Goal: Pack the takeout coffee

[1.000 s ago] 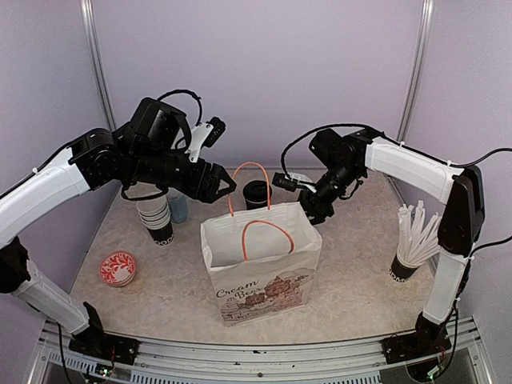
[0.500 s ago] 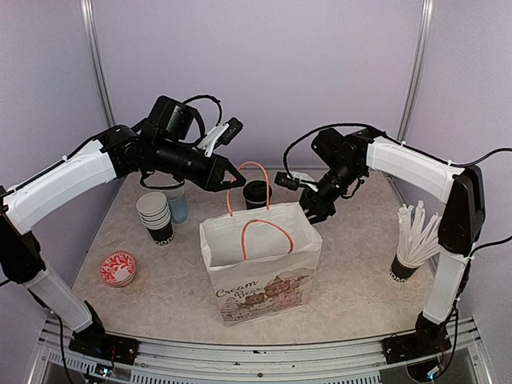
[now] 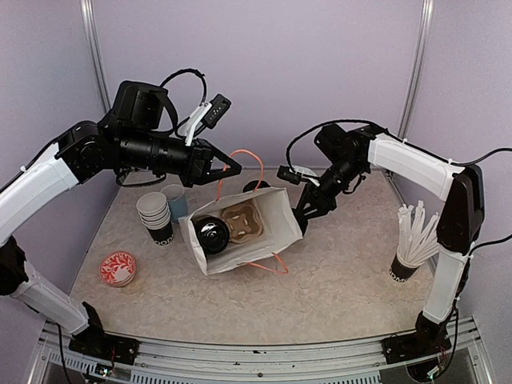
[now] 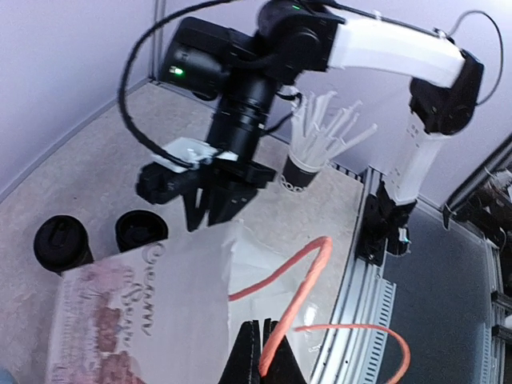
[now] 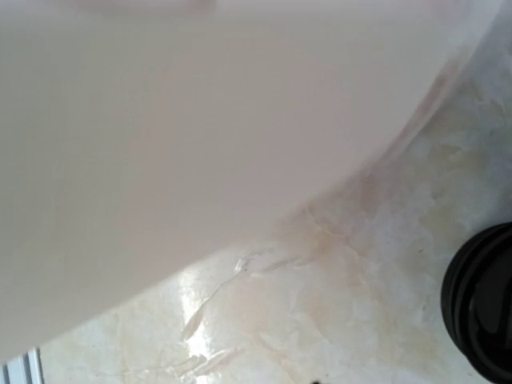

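Over the worktop (image 3: 344, 280) at mid-frame the tilted bag (image 3: 272, 216) should be stood upright slowly, right pincer (image 3: 301, 216) part open beside it, left pincer (image 3: 233, 169) clamped on its handle (image 4: 318, 256), so the lidded cup (image 3: 212, 234) inside does not tip; a second cup (image 3: 254, 186) stands just behind.

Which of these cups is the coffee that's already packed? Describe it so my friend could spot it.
Find the white paper bag tipped open in the middle of the table. Inside its mouth, left of a brown cardboard carrier, sits a black cup. Unlike the lidless stack outside, it wears a glossy black lid.
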Controlling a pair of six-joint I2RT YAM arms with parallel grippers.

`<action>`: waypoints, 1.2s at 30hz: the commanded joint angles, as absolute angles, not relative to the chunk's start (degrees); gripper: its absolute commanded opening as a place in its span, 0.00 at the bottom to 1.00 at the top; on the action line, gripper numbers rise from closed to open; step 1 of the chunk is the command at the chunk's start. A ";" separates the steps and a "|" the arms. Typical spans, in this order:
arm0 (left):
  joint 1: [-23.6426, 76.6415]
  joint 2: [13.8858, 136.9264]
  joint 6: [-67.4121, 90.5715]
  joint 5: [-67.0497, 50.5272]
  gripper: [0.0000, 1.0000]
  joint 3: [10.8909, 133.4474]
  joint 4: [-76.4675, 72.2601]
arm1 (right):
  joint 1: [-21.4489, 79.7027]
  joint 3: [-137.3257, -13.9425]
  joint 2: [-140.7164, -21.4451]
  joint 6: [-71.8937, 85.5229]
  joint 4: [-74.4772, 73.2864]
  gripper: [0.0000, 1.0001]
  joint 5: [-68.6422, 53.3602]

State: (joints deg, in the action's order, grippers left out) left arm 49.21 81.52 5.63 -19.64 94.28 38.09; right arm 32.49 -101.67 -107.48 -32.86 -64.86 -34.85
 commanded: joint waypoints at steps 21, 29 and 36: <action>63.78 73.85 7.20 -11.70 0.00 87.49 48.32 | 32.17 -108.16 -109.77 -32.13 -61.30 0.37 -29.58; 57.04 73.05 4.83 0.60 0.01 88.37 52.17 | 32.34 -116.15 -116.54 -31.50 -55.64 0.60 -24.53; 49.18 77.20 0.21 6.36 0.03 88.98 51.10 | 32.43 -128.49 -127.38 -28.40 -53.62 0.99 -24.46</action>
